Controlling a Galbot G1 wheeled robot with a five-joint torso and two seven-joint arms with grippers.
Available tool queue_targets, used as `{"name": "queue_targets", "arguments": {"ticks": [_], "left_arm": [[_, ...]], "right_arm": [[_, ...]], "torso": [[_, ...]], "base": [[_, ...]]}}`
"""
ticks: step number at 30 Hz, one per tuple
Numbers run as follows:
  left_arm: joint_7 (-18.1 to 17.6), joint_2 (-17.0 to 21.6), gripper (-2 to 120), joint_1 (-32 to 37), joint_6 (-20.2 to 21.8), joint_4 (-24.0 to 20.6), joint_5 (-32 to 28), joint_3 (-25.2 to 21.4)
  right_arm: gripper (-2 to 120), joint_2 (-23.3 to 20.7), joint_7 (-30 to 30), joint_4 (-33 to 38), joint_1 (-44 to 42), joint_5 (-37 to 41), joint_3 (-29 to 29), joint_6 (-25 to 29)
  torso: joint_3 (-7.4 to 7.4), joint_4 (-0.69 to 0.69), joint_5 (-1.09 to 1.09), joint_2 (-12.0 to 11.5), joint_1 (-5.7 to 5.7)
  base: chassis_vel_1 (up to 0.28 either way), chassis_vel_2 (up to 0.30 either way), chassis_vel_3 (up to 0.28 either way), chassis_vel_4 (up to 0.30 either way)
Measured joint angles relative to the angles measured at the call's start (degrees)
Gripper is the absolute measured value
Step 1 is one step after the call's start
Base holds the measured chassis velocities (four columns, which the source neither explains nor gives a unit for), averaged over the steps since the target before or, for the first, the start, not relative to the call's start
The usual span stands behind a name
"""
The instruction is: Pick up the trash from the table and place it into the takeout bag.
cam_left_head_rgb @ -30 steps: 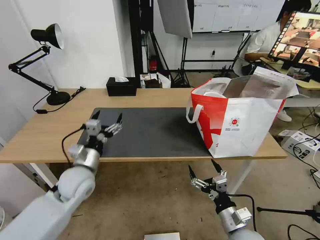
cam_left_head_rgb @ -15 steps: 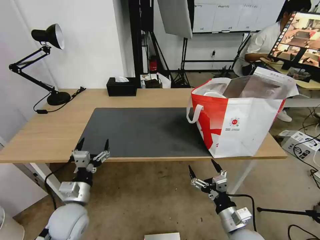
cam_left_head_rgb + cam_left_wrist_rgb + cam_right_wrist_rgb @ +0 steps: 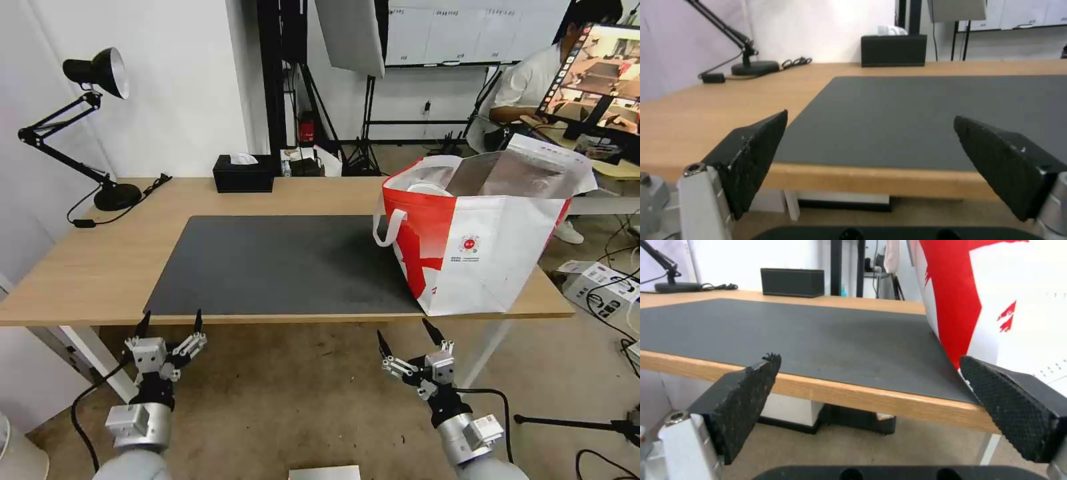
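Head view, table [image 3: 87,267]: a light-wood top carrying a dark mat [image 3: 280,263]; its white legs are mostly hidden under the top.
Head view, bag [image 3: 477,233]: stood upright at the table's right end, on the mat's right edge and reaching the front edge. The foil lining and a white rim-like shape are seen at the mouth; what lies deeper inside is hidden by the walls, so the trash cannot be made out.
Head view, left gripper [image 3: 170,323]: held below the table's front edge near the front left corner, fingers spread apart, nothing between them.
Head view, right gripper [image 3: 404,337]: held below the front edge, under the bag's near left corner, fingers spread apart and holding nothing. Both arms are cut off at the picture's lower edge.
Head view, far edge: a black tissue box [image 3: 243,174] is set at the far edge; a desk lamp [image 3: 93,70] is set at the far left corner.

Left wrist view, fingers [image 3: 751,156]: two black pads held wide apart, pointed at the table's front edge; the mat, box and lamp base are seen beyond. The lamp's head is cut off.

Right wrist view, fingers [image 3: 742,400]: pads wide apart, level with the front edge. The bag's red and white wall [image 3: 996,306] is seen close by, cut off above, so its mouth is not seen.
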Motion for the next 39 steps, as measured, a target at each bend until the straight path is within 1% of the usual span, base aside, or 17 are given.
{"name": "queue_targets", "arguments": {"ticks": [5,9,17,39], "left_arm": [[0.72,-1.73,100,1.87,0.00,0.08,0.67,0.18],[0.87,-2.46,100,2.06,0.00,0.53,1.42,0.43],[1.87,-2.55,100,1.94,0.06,1.09,1.40,0.44],[1.92,-2.42,100,1.80,0.16,1.15,1.18,0.46]], "right_arm": [[100,0.00,0.00,0.00,0.00,0.00,0.00,0.00],[100,0.00,0.00,0.00,0.00,0.00,0.00,0.00],[100,0.00,0.00,0.00,0.00,0.00,0.00,0.00],[100,0.00,0.00,0.00,0.00,0.00,0.00,0.00]], "torso": [[0.00,0.00,0.00,0.00,0.00],[0.00,0.00,0.00,0.00,0.00],[0.00,0.00,0.00,0.00,0.00],[0.00,0.00,0.00,0.00,0.00]], "base": [[0.000,0.000,0.000,0.000],[0.000,0.000,0.000,0.000],[0.000,0.000,0.000,0.000],[0.000,0.000,0.000,0.000]]}}
